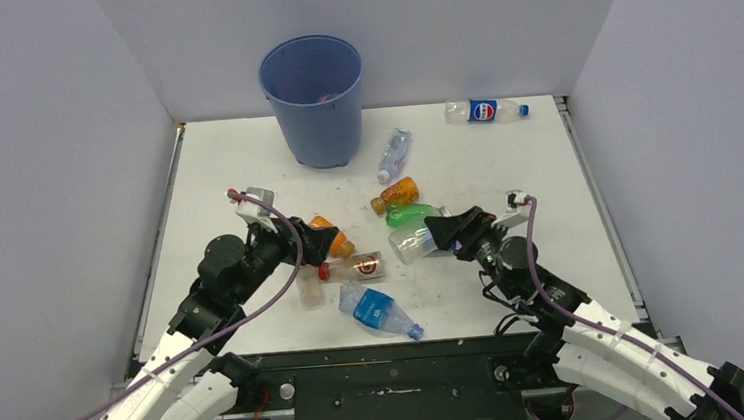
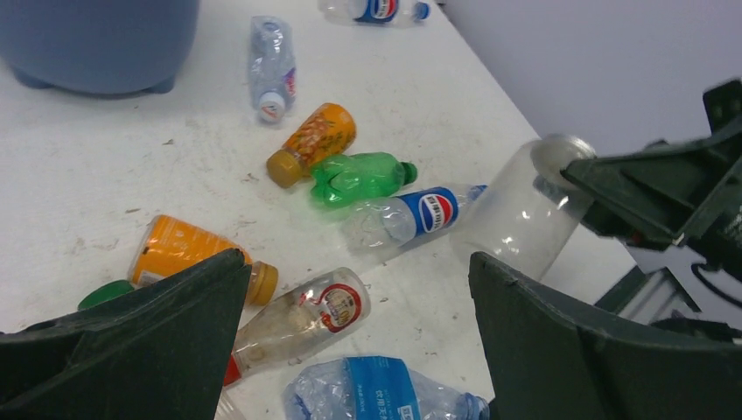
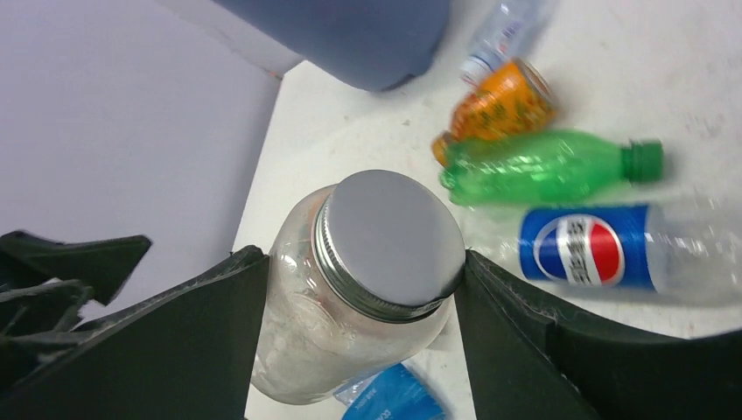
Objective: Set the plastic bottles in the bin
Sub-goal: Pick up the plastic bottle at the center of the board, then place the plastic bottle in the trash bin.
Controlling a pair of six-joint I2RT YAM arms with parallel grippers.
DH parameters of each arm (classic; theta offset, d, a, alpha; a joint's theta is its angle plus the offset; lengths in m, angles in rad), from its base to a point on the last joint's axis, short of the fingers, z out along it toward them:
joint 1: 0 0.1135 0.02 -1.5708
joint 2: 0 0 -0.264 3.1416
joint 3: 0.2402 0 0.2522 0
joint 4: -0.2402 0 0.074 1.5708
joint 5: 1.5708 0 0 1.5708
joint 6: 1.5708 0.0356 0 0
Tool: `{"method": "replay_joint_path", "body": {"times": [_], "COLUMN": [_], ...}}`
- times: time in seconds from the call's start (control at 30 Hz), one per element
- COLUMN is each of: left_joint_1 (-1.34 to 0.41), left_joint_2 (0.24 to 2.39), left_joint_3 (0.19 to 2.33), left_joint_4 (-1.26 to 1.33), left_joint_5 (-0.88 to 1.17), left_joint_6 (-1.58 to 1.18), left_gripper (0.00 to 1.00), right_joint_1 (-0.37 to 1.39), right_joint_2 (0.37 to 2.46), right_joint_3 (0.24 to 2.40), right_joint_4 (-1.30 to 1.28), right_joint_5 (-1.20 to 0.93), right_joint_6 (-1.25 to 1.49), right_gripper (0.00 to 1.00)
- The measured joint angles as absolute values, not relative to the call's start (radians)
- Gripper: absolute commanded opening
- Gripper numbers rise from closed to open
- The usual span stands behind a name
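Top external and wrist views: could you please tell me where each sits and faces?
Top external: above and behind the arms, looking down the table to the bin; both arms show.
Left wrist: on the left arm, facing the right fingers across the table; the open left fingers show.
Right wrist: on the right arm, looking along the right fingers, shut on a silver-lidded bottle.
Shared: both wrist views show the green bottle.

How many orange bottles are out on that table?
2. One orange bottle lies mid-table beside the green bottle; the other orange bottle lies further left, near the red-labelled bottle. More may be hidden inside the bin.
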State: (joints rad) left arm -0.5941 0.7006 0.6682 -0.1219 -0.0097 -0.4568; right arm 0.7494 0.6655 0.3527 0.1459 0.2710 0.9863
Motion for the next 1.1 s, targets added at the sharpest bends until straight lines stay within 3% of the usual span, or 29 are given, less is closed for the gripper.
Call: {"method": "replay_joint_path", "body": {"times": [0.2, 0.53, 0.77, 1.1], "left_joint_1": [-0.595, -0.596, -0.648, -0.754], "left_joint_2": [0.641, 0.841, 0.963, 1.016], "left_joint_3": [0.610, 0.772, 0.801, 0.834], "left_joint_4": [0.041, 0.170, 0.215, 0.201], "left_joint_5": [0.243, 0.641, 0.724, 0.689], "left_joint_6": [-0.443, -0.588, -0.645, -0.573], "left_gripper": [0.96, 0.96, 0.96, 0.96], "right_joint_1": [0.738, 0.739, 0.742, 0.754], "right_joint_2": [0.674, 0.697, 0.730, 0.765], "right_joint_3": [0.619, 0.783, 0.803, 0.812], "right_joint_4": [0.007, -0.070, -0.065, -0.023], "right_joint_5": [0.067, -0.271, -0.377, -0.423], "right_joint_6": [0.686, 0.407, 0.368, 0.366], "right_gripper": [0.46, 0.47, 0.46, 0.44]}}
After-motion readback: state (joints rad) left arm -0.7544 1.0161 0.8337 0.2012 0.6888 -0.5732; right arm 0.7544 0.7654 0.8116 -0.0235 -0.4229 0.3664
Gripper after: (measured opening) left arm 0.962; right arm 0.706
